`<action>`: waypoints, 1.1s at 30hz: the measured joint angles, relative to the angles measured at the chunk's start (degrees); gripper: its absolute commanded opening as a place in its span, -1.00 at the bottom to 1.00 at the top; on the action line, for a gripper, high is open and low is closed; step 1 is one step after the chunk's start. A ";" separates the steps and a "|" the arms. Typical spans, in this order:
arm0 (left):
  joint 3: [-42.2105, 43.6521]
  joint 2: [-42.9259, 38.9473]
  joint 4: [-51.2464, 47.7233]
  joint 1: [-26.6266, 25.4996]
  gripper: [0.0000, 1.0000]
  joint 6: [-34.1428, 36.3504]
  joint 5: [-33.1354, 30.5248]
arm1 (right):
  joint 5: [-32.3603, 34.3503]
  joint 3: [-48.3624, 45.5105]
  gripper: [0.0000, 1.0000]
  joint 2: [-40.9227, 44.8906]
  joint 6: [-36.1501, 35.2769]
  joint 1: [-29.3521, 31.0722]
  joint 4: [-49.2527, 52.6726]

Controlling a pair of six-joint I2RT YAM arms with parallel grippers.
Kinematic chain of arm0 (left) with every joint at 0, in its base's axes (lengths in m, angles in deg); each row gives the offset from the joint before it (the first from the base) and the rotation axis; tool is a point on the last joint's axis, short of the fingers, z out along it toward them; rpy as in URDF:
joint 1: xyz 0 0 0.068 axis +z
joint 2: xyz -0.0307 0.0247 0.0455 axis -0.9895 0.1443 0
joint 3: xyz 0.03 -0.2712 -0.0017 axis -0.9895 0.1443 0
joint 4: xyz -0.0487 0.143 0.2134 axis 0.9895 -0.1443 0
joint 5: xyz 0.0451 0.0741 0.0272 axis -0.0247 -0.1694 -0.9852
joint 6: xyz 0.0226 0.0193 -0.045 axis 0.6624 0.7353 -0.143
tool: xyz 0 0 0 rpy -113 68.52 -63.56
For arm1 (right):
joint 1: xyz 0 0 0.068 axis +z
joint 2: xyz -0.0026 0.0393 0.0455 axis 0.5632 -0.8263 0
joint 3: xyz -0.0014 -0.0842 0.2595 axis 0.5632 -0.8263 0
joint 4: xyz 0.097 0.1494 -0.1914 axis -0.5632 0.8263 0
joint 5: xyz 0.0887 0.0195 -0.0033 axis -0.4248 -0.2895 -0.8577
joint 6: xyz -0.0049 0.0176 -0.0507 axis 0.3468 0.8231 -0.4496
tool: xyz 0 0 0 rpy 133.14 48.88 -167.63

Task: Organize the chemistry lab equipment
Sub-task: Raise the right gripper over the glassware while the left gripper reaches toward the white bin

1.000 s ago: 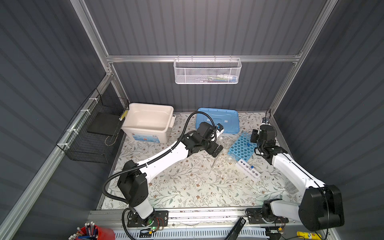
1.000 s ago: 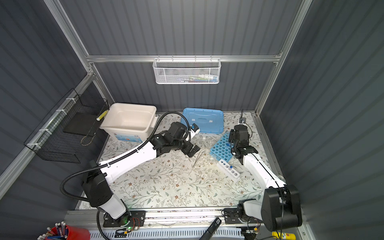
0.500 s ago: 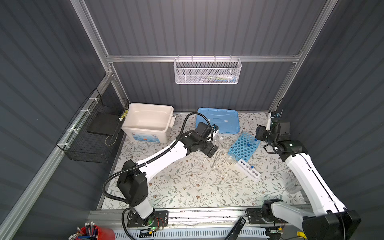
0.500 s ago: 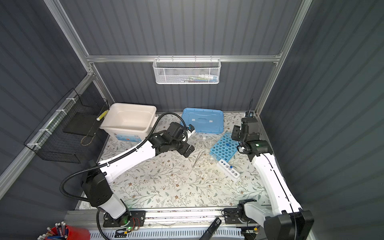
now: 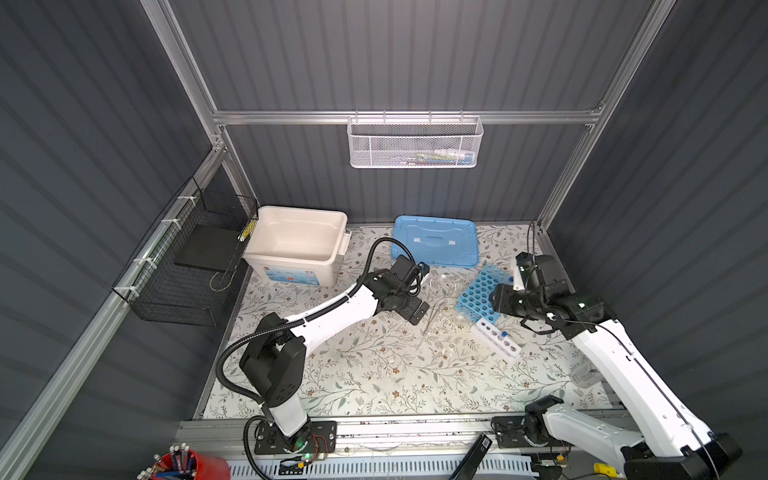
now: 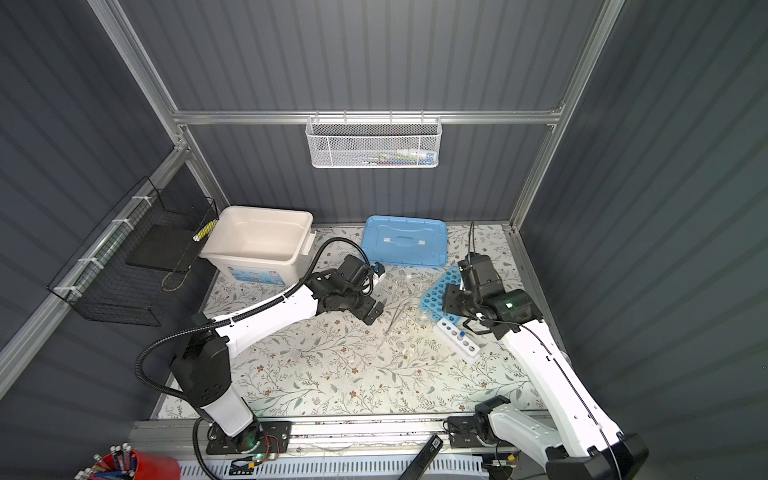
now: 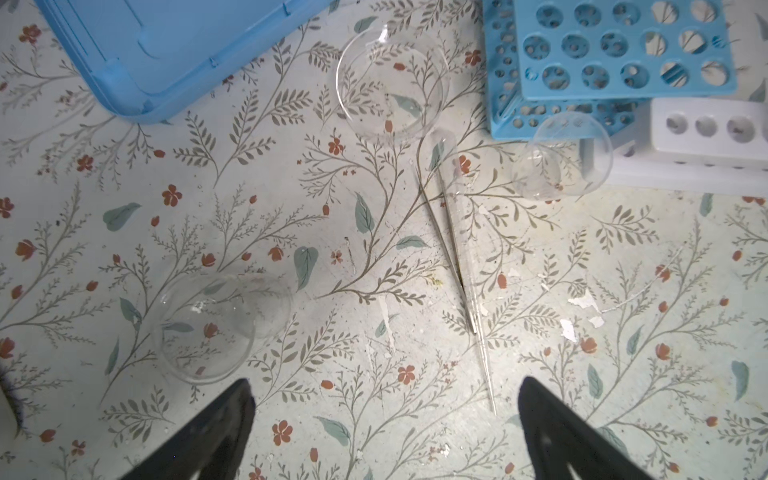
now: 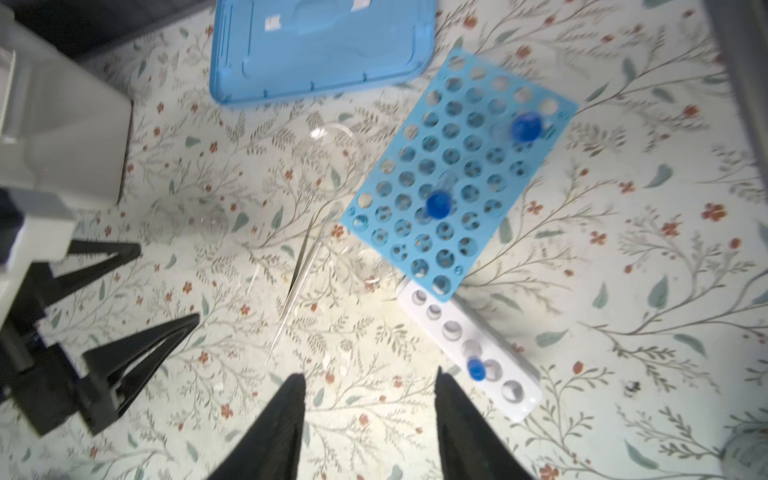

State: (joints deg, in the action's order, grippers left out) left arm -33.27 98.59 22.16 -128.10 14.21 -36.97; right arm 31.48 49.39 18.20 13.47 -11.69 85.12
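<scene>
Right wrist view: left end effector [image 8: 168,284] and right end effector [image 8: 370,374] hover spread apart.

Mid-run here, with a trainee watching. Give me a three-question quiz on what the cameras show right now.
1. True or false: the left gripper is shut on a glass dish.
2. How many blue-capped tubes stand in the blue rack? A one, B two, C four.
3. Fill in: the light-blue lid lies flat on the ___, not on the white bin.
Key: 1 false, its jaws stand wide open and empty. 2 B. 3 table.
</scene>
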 measured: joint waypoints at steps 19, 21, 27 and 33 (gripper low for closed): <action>6.29 -8.55 2.25 1.46 1.00 -3.45 -0.44 | -5.90 10.49 -0.06 -32.28 2.08 7.48 -5.55; 6.34 -10.08 2.25 1.66 1.00 -3.48 -1.01 | -6.12 11.06 -0.06 -34.80 1.97 7.48 -6.60; 5.97 -13.70 1.11 4.83 0.99 -4.28 -3.39 | -6.23 11.08 -0.09 -40.50 1.92 7.52 -7.93; 2.08 -13.94 -2.40 11.98 0.99 -5.20 -5.57 | -6.14 11.63 -0.09 -42.40 1.90 7.52 -8.61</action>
State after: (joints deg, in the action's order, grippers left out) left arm -31.19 84.65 19.76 -116.12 9.00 -42.54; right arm 25.34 61.02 -24.21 15.37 -4.17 76.51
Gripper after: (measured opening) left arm 0.997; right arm 0.456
